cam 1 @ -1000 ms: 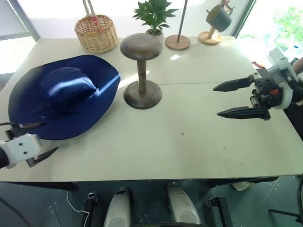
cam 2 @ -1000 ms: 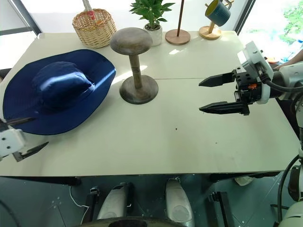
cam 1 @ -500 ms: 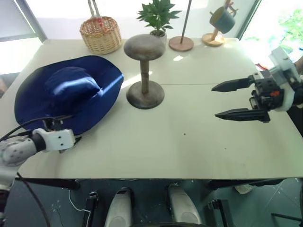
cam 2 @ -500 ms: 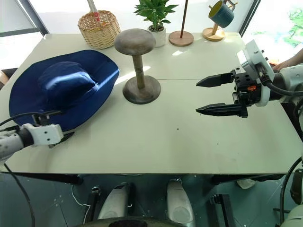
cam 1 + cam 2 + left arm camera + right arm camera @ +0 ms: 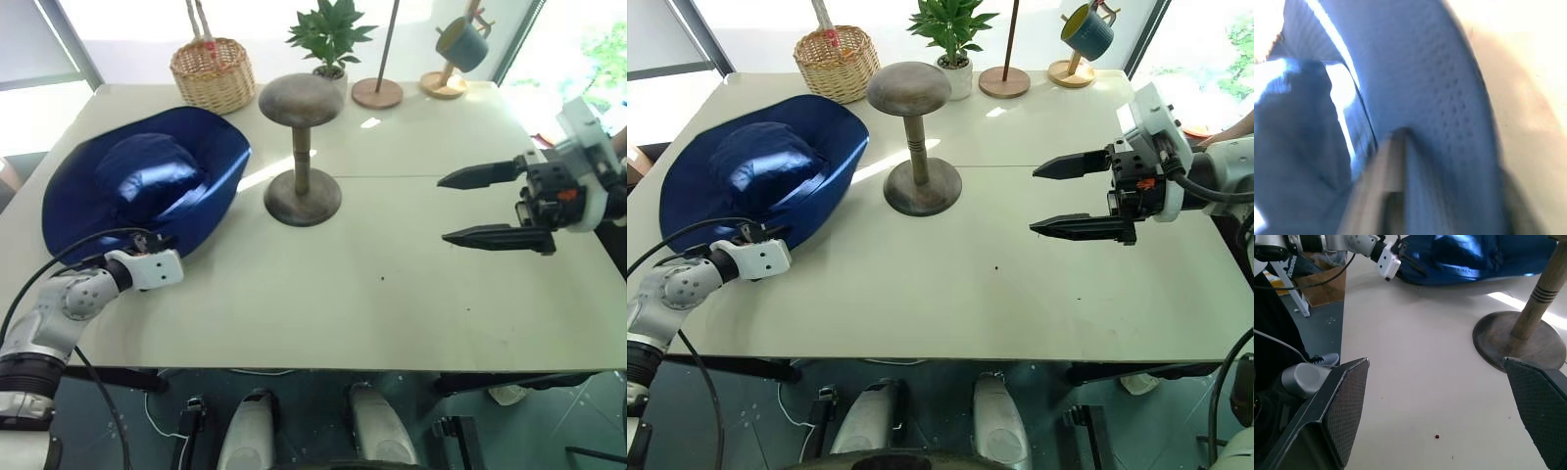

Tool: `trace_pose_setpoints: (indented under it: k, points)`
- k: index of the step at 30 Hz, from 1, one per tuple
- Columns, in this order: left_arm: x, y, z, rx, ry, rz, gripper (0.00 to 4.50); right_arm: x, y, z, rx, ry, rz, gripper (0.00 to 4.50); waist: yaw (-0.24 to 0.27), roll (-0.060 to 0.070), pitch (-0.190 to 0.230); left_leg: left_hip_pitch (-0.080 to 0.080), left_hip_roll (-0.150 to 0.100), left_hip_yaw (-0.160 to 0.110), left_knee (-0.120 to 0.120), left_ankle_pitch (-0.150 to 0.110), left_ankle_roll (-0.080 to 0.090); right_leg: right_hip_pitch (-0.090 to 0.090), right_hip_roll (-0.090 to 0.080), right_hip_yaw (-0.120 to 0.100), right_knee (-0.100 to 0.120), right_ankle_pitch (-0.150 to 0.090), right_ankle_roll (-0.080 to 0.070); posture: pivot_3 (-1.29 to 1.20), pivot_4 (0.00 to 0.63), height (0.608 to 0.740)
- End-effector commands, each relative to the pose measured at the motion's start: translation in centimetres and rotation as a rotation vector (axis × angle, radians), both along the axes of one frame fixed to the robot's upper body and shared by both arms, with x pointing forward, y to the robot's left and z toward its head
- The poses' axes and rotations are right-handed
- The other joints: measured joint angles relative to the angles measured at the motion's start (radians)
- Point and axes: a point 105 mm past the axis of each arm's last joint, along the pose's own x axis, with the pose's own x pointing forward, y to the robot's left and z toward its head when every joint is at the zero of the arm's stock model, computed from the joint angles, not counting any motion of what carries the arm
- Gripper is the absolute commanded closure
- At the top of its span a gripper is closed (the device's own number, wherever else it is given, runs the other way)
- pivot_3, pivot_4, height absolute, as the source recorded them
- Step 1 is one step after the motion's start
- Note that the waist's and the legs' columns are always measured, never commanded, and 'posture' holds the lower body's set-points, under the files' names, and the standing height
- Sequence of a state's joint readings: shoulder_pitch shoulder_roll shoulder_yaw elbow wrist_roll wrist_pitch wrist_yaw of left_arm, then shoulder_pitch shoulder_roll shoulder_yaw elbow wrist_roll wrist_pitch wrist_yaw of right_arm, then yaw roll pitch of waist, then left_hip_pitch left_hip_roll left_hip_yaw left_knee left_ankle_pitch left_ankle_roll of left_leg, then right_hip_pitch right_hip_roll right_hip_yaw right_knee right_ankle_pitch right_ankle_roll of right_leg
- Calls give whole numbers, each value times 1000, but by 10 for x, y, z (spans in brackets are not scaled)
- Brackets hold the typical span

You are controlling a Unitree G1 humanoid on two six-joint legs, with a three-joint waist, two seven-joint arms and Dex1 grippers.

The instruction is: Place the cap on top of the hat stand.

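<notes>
Cap (image 5: pixel 147 181) navy, wide floppy brim; soft rounded crown.

Navy wide-brimmed cap (image 5: pixel 147 186) lying crown-up on the table (image 5: pixel 392 294), near brim lifted; brown mushroom-topped hat stand (image 5: pixel 301 147) upright just beside it, bare.

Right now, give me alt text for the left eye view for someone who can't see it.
The left gripper is closing its jaws on the near brim of the navy cap, which lies on the pale table. Beside the cap stands the bare wooden hat stand; the right gripper hovers open over the table's right side.
</notes>
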State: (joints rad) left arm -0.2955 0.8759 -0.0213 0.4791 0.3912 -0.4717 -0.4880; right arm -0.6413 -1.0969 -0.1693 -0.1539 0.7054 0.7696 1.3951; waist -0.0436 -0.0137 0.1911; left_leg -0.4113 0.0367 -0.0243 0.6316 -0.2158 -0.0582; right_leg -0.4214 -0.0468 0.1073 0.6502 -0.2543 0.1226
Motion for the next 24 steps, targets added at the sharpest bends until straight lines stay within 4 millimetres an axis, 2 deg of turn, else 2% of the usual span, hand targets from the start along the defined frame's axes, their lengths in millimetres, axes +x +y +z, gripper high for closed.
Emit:
trace_pose_setpoints:
  k: [1, 5, 10, 18, 20, 24]
  points:
    - [5, 9, 5, -84, 13, 78, 4400, -4, -1, 13, -2, -68, -7, 0, 0, 0, 0, 0, 0, 0, 0, 0, 0, 0, 0, 0, 0, 0, 0, 0, 150, 740]
    - [18, 11, 38, -352, -4, 199, 4400, 0, -8, 16, -6, -100, -46, 0, 1, -1, 1, 0, 0, 0, 0, 0, 0, 0, 0, 0, 0, 0, 0, 0, 150, 740]
    - [36, -8, 120, -538, -98, 162, 4400, 9, -25, 31, 32, -125, -151, 0, 4, -3, 2, -4, 0, -3, 2, 0, 0, -1, 1, -1, 0, 0, 1, 0, 150, 740]
    - [52, -57, 223, -577, -241, -8, 4400, 18, -41, 49, 48, -243, -246, 0, -2, -3, 2, -7, -1, -4, 1, 0, 0, -3, 1, -1, -1, -1, 4, 0, 150, 740]
    - [52, -77, 243, -548, -276, -90, 4400, 18, -43, 53, 56, -258, -260, 0, -1, -3, 2, -8, -1, -5, 1, 0, 0, -3, 1, -1, -1, -1, 5, 0, 150, 740]
    - [49, -113, 269, -538, -318, -228, 4400, 18, -50, 57, 67, -275, -297, 0, -1, -3, 2, -8, -2, -5, 1, 0, 0, -3, 1, -1, -1, -2, 5, 0, 150, 740]
